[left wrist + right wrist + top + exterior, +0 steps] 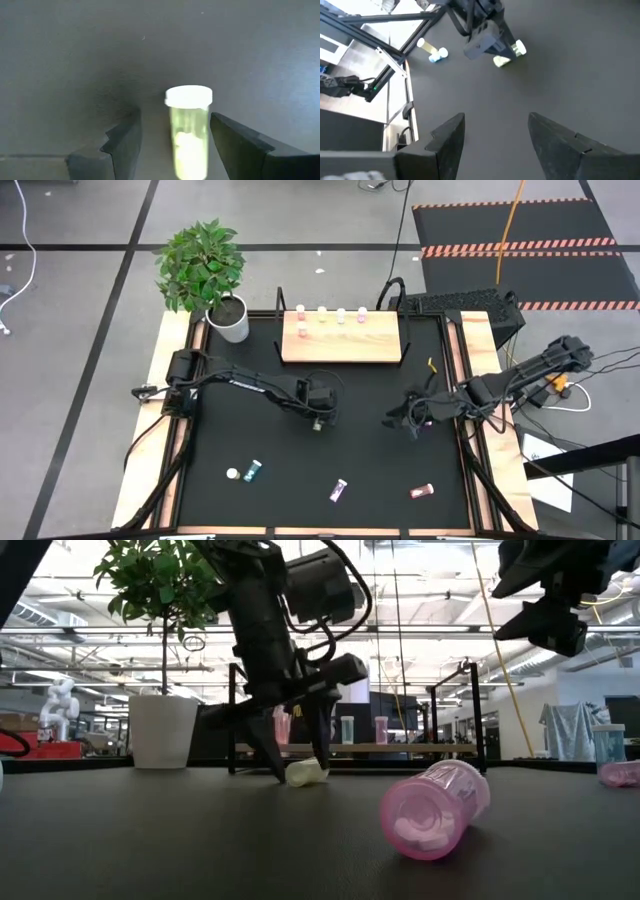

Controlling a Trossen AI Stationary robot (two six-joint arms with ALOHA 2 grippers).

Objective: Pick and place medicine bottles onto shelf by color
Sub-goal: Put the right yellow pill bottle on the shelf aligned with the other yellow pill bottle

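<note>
At centre frame, the left gripper (172, 145) stood open astride the fallen yellow white-capped bottle (189, 132); an off-centre close could roll it away.

Yellow bottle (189, 132) base cut off

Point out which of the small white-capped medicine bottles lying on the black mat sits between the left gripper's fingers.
The pale yellow bottle, lying on its side between the open left gripper fingers. The teal, purple and pink bottles lie apart along the mat's near edge.

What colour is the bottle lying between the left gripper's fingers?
Pale yellow-green with a white cap: the bottle lies between the open left gripper fingers, best seen in the left wrist view.
</note>
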